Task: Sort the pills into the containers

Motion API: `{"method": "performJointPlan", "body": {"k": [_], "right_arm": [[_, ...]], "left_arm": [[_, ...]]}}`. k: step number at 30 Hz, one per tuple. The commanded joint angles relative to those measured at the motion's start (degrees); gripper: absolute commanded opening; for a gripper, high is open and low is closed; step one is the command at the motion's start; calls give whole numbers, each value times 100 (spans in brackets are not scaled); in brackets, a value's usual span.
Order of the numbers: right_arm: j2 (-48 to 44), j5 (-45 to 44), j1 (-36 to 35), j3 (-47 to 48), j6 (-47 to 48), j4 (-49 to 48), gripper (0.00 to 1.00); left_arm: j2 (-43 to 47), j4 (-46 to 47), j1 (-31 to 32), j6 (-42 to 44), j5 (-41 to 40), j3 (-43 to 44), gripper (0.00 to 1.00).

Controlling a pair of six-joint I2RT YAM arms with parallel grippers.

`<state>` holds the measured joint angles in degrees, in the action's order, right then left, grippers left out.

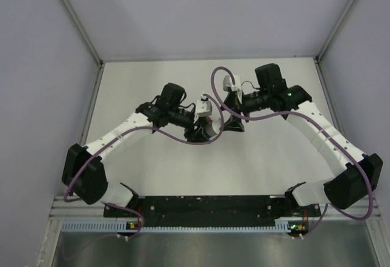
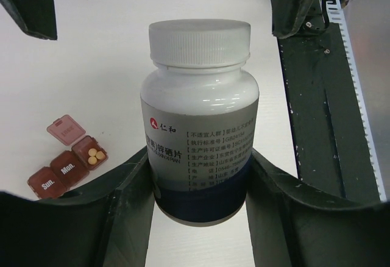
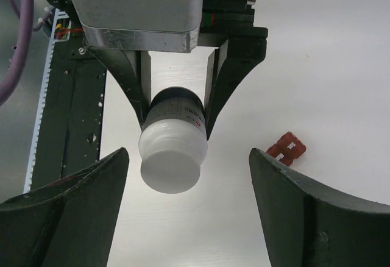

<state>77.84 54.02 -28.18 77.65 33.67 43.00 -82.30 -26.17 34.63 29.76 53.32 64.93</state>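
Observation:
A white pill bottle (image 2: 200,114) with a white screw cap (image 2: 200,40) and a dark blue band at its base is held off the table. My left gripper (image 2: 200,178) is shut on its lower body. In the right wrist view the cap (image 3: 170,168) points at the camera. My right gripper (image 3: 189,157) is open wide, its fingers (image 2: 298,5) standing either side of the cap without touching it. The red-brown containers strip (image 2: 64,168) lies on the table, one lid up, with three yellow pills (image 2: 95,155) in the open compartment. The strip also shows in the right wrist view (image 3: 286,148). It is partly hidden in the top view, where both grippers (image 1: 204,130) (image 1: 234,119) meet mid-table.
The black base rail with a white toothed strip runs along the table's near edge (image 1: 201,206) (image 2: 323,133) (image 3: 73,114). Grey enclosure walls (image 1: 42,66) stand on the left, right and back. Purple cables (image 1: 219,75) loop over both arms.

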Motion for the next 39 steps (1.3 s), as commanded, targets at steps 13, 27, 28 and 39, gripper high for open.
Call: {"method": "performJointPlan", "body": {"k": [13,27,28,39], "right_arm": [[-182,-49,-240,-250,316,68,61],[204,-128,-231,-207,-650,-178,16],[318,-172,-231,-189,-851,-222,11],[1461,240,41,286,-2188,-529,0]], "left_arm": [[-93,-186,0,179,486,319,0],[109,691,0,-242,-444,-49,0],[161,840,0,-303,-628,-102,0],[487,2097,149,-427,-2649,-709,0]]}}
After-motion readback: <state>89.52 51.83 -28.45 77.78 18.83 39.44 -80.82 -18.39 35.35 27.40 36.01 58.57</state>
